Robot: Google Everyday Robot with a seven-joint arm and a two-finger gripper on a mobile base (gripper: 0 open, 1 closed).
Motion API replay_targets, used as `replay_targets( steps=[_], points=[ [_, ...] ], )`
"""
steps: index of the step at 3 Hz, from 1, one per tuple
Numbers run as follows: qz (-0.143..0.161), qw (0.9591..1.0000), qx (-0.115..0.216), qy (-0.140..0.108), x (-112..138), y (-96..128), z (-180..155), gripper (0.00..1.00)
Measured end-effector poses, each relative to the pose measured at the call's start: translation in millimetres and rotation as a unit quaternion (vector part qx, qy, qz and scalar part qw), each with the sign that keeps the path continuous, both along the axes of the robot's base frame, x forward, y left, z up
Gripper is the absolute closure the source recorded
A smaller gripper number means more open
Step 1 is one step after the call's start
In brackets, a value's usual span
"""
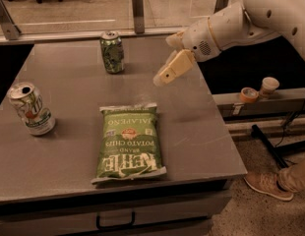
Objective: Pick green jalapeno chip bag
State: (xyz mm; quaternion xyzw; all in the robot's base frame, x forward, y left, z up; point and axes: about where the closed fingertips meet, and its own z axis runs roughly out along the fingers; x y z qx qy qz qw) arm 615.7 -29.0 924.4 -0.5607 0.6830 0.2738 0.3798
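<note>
The green jalapeno chip bag (128,141) lies flat on the grey table (69,87), near the front edge, with its white "KETTLE" lettering facing the front. My gripper (165,75) hangs above the table at the end of the white arm (231,26) that reaches in from the upper right. It is above and to the right of the bag's far end, apart from it, and holds nothing that I can see.
A green patterned soda can (112,51) stands at the back of the table, left of the gripper. A white-and-green 7UP can (30,108) stands at the left edge. A person's shoe (268,185) is on the floor at the right. A rail with small cups (268,86) runs beside the table.
</note>
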Motion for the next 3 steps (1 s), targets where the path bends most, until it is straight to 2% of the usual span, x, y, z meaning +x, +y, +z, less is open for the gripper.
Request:
replay_targets(
  steps=[1, 2, 3],
  points=[
    [-0.007, 0.9994, -0.003, 0.034, -14, 5, -8, 0.00],
    [-0.013, 0.9980, -0.022, 0.059, -30, 11, -19, 0.00],
    [-0.014, 0.9955, -0.056, 0.074, -43, 20, -32, 0.00]
  ],
)
